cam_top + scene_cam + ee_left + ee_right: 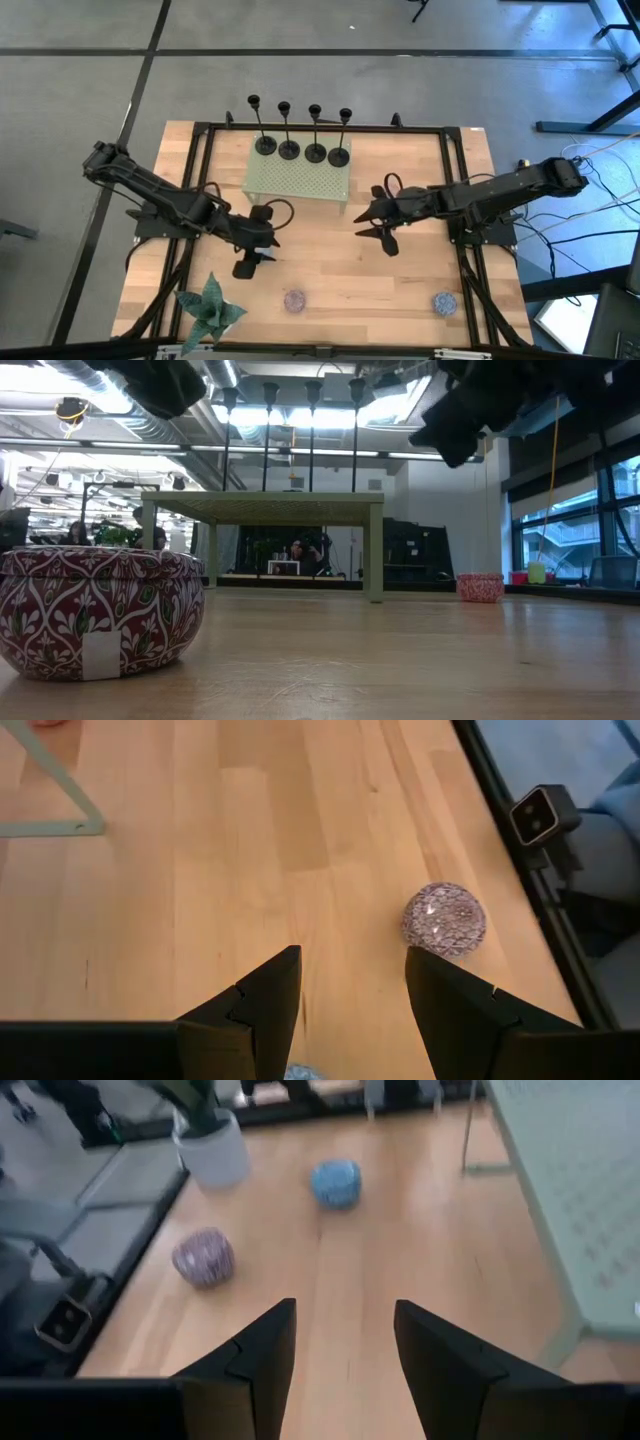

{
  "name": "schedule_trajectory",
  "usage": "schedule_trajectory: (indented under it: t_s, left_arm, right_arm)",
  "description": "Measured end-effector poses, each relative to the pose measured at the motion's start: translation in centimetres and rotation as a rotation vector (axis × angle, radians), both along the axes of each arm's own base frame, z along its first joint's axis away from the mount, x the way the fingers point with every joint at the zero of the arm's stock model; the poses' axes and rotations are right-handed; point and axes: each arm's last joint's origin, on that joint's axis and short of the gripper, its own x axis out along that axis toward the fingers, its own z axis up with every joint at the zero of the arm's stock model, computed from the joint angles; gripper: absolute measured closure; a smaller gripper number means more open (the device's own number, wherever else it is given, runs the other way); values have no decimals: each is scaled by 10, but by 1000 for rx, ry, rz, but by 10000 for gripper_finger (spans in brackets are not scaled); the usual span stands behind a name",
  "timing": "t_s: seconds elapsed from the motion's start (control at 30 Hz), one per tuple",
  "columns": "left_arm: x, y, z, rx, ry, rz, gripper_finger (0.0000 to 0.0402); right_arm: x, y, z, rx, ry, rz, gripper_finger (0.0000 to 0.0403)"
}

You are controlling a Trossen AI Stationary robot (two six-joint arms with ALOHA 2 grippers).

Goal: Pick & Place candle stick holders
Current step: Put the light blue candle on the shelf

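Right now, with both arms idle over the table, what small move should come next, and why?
Probably the right gripper reaching toward the nearest candle stick holder on the green stand: all four stand there untouched, and both it and the left gripper are open and empty.

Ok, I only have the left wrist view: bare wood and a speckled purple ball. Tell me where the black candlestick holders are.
Observer: All four black thin-stemmed candlestick holders stand upright in a row along the far edge of the pale green perforated stand. Neither arm holds one.
Operator: Give me the right arm's state.
Observer: The right gripper is open and empty, over bare wood just off the stand's near right corner.
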Motion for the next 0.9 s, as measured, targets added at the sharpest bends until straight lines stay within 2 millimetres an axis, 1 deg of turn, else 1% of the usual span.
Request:
schedule_trajectory:
  t_s: [0.13,0.23,0.43,0.6,0.77,0.9]
  left_arm:
    - [1,0,-2,18,7,14,224]
    - [1,0,-3,-2,23,18,224]
    - [-4,1,-8,-37,106,66,224]
    - [-8,3,-11,-8,154,39,222]
    - [-6,2,-14,-12,172,54,197]
    - [-4,3,-27,26,271,76,161]
  right_arm:
    - [3,1,7,17,-89,4,228]
    - [4,3,12,41,-143,42,228]
    - [4,3,13,45,-152,69,228]
    - [4,3,12,51,-146,66,227]
    - [4,3,12,51,-145,66,227]
    - [4,3,12,50,-140,66,227]
